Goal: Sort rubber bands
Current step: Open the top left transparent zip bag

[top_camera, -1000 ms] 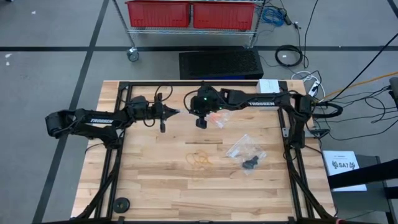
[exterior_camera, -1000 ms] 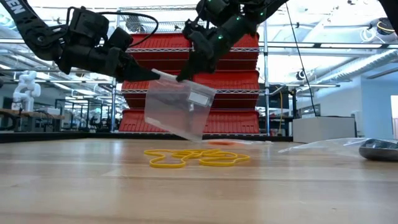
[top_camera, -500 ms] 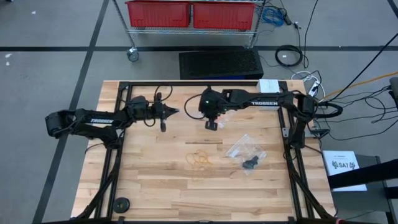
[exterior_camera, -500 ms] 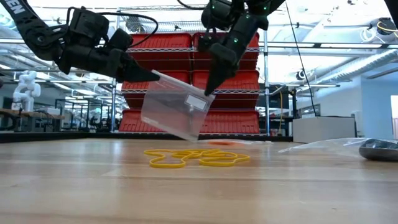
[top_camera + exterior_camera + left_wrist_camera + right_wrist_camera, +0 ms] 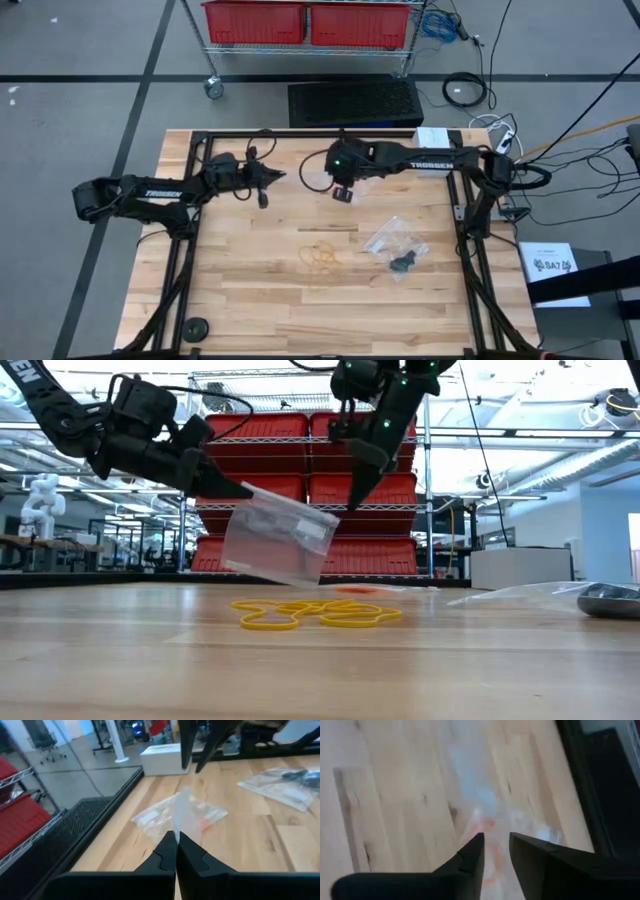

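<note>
My left gripper (image 5: 240,490) is shut on a clear plastic bag (image 5: 280,538) with a white label, above the far middle of the table. My right gripper (image 5: 350,500) stands open just off the bag's other upper corner, pointing steeply down, with nothing between its fingers (image 5: 496,851). A loose heap of yellow rubber bands (image 5: 322,256) lies on the wood nearer the front. Under the grippers a second clear bag with orange bands (image 5: 485,827) in it lies flat on the table. My left gripper pinches the bag's upper edge at one corner (image 5: 179,820) between its two shut fingers. The fingers come almost level from the table's left. The bag hangs slanting below and beyond them, clear of the table.
More clear bags (image 5: 395,238) lie right of the yellow heap, with a clump of black bands (image 5: 402,263) beside them. A black round piece (image 5: 196,327) sits at the near left corner. Black frame rails (image 5: 190,230) run along the table's sides.
My right gripper has moved toward the table's right edge along the bag's top, tipped more steeply down, and let go of the bag. The bag now hangs from my left gripper alone, and its freed corner has sunk a little.
</note>
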Tool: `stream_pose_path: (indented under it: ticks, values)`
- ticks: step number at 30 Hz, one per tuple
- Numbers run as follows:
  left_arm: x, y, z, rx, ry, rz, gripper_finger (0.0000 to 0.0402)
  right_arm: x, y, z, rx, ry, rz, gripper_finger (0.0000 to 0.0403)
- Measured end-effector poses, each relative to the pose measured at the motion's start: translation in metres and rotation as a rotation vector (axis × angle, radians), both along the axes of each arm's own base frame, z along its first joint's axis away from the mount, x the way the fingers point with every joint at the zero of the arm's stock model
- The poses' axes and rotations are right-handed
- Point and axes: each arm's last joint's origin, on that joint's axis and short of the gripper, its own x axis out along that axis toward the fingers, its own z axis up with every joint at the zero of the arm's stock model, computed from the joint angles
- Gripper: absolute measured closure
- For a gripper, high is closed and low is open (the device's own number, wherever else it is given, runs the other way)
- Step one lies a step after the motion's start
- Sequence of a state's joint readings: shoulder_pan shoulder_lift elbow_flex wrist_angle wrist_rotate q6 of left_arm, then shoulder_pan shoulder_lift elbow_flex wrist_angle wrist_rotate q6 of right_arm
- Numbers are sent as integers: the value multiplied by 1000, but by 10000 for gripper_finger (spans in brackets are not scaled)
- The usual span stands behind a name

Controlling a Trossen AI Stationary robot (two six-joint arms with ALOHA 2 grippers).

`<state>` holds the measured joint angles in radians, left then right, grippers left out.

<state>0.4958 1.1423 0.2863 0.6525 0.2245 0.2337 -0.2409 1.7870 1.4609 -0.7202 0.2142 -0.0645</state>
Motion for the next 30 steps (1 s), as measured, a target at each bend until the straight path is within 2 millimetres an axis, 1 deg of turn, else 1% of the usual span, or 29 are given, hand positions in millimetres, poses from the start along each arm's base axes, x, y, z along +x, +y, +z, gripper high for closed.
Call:
stream_pose_path:
  ticks: [2, 4, 6, 8, 11, 13, 16, 22, 25, 30]
  values:
    - [-1, 2, -1, -15, 10, 12, 400, 3, 0, 7, -2, -67, 9, 309]
    - [-2, 3, -1, -14, 9, 17, 400, 8, -1, 14, -2, -158, 40, 305]
    - [-2, 3, -1, -3, 7, 17, 400, 15, -1, 17, -11, -227, 83, 312]
    - [-2, 3, -1, 3, 12, 14, 400, 24, -2, 15, -34, -274, 129, 332]
    - [-2, 3, -1, 1, 12, 4, 400, 35, -4, 6, -62, -296, 175, 380]
    - [-2, 3, -1, 0, 11, 0, 400, 39, -6, -1, -79, -289, 195, 396]
    - [-2, 3, -1, 0, 11, 0, 400, 44, -8, -11, -64, -285, 211, 396]
    - [-1, 2, -1, 0, 10, -6, 400, 49, -10, -19, -24, -295, 241, 402]
    - [-1, 2, -1, -2, 9, -19, 400, 50, -10, -18, -43, -309, 255, 402]
    - [-1, 2, -1, -2, 10, -19, 400, 51, -10, -9, -71, -356, 257, 402]
